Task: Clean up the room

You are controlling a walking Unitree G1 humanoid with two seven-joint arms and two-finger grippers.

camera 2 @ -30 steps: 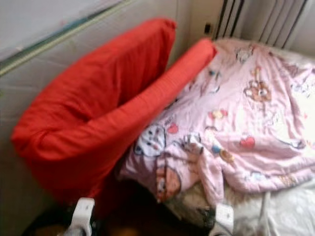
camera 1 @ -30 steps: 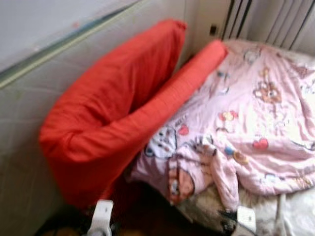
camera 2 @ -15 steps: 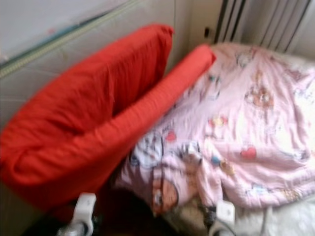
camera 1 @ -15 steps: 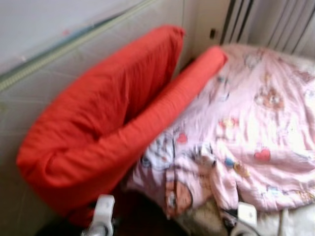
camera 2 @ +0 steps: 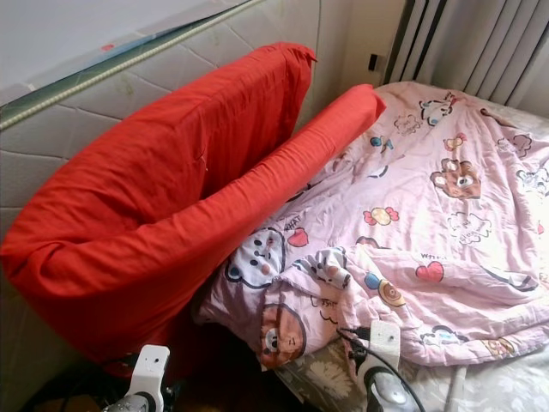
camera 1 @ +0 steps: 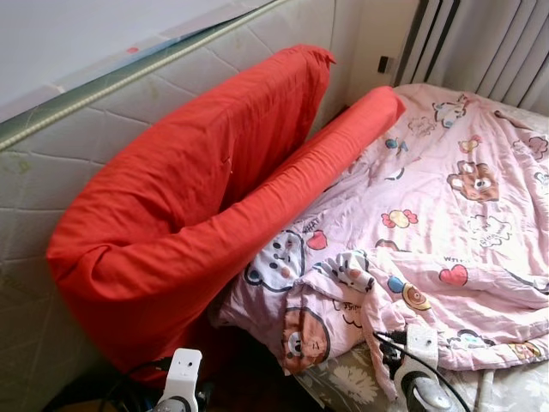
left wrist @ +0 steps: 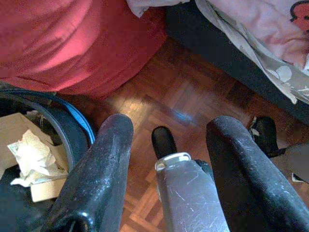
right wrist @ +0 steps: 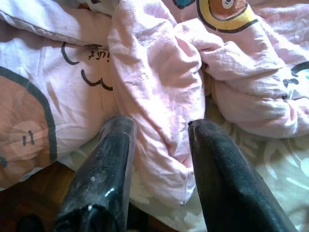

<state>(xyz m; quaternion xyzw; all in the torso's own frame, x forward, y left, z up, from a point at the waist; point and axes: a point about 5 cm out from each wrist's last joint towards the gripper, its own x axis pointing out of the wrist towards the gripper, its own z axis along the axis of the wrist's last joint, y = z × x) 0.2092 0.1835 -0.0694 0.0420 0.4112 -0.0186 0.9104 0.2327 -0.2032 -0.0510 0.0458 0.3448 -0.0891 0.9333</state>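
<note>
A pink cartoon-print blanket (camera 1: pixel 446 215) lies rumpled over the bed, its near corner bunched at the bed's edge. A long red cushion (camera 1: pixel 197 197) is folded double along the bed's left side, leaning on a quilted panel. My right gripper (right wrist: pixel 161 130) is open at that near corner, with a hanging fold of the blanket (right wrist: pixel 154 96) between its fingers. Its wrist (camera 1: pixel 419 365) shows low at the bed's front edge. My left gripper (left wrist: pixel 171 125) is open above the wooden floor beside the bed, holding nothing.
A quilted grey panel (camera 1: pixel 51 172) stands along the left. Curtains (camera 1: pixel 489 43) and a wall socket (camera 1: pixel 383 64) are behind the bed. A floral sheet (camera 1: pixel 352 382) shows under the blanket. A dark bin with crumpled paper and cardboard (left wrist: pixel 29 150) sits on the parquet (left wrist: pixel 183 92) by the red cushion.
The head views have shifted a little and turned sharp, so the camera moved. My right wrist has come up further into view at the blanket's near corner.
</note>
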